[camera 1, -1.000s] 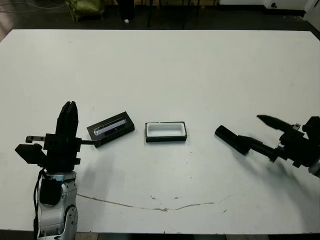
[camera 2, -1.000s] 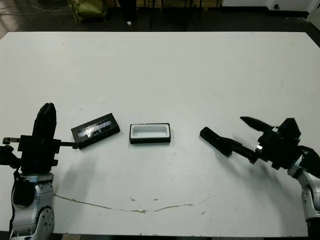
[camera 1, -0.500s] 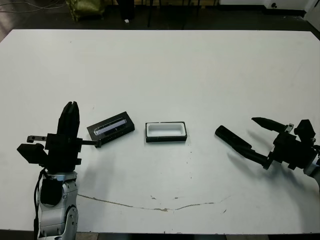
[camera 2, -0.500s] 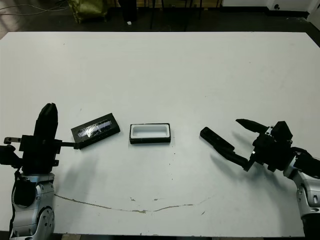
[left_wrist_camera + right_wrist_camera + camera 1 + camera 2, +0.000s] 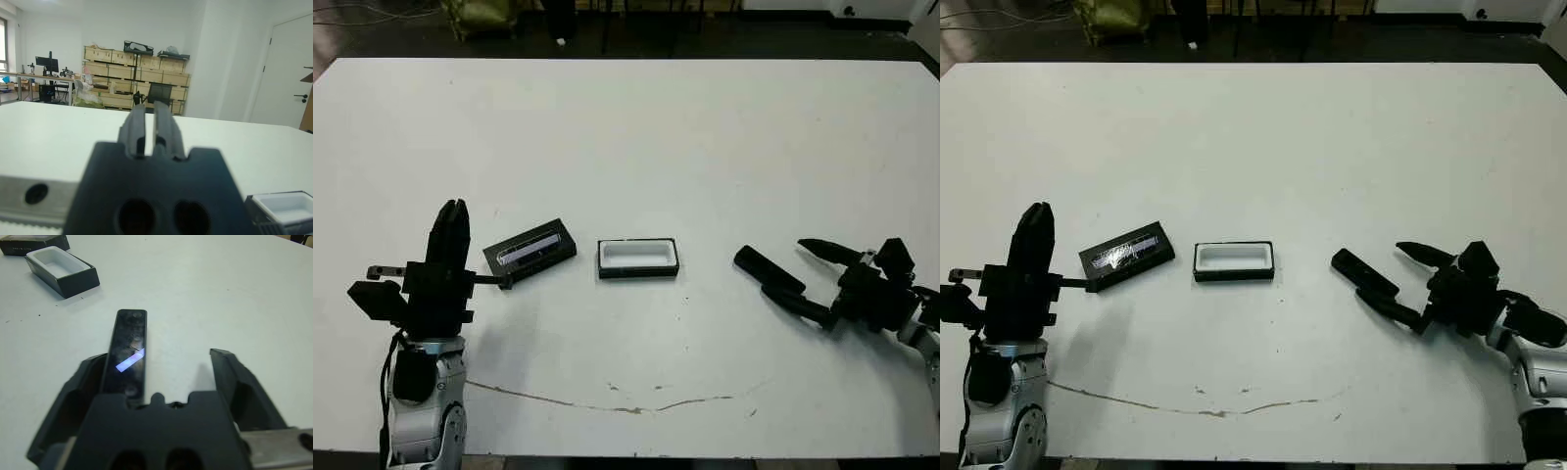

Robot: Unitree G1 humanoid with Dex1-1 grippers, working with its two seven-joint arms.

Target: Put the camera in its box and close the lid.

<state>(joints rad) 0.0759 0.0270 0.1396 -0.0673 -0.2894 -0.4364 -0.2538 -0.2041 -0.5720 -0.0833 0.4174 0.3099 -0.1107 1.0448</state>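
Observation:
The camera (image 5: 768, 270) is a slim black bar lying flat on the table, right of the box; its screen (image 5: 130, 360) shines bluish. My right gripper (image 5: 791, 273) is open and low over the table. Its fingers (image 5: 79, 392) stand either side of the camera's near end, and the camera lies close along one of them. The box (image 5: 637, 258), black-walled with white lining, sits empty at the table's middle. The lid (image 5: 530, 249), black with a silvery strip, lies left of the box. My left gripper (image 5: 450, 221) points upward left of the lid, shut on nothing.
A thin crack line (image 5: 607, 397) runs across the white table (image 5: 626, 137) near its front edge. Beyond the far edge are dark floor and chair legs. The left wrist view shows a room with wooden crates and a door.
My right gripper has moved in toward the camera and sunk lower, so its open fingers now straddle the camera's near end. The camera, box, lid and left arm have stayed put.

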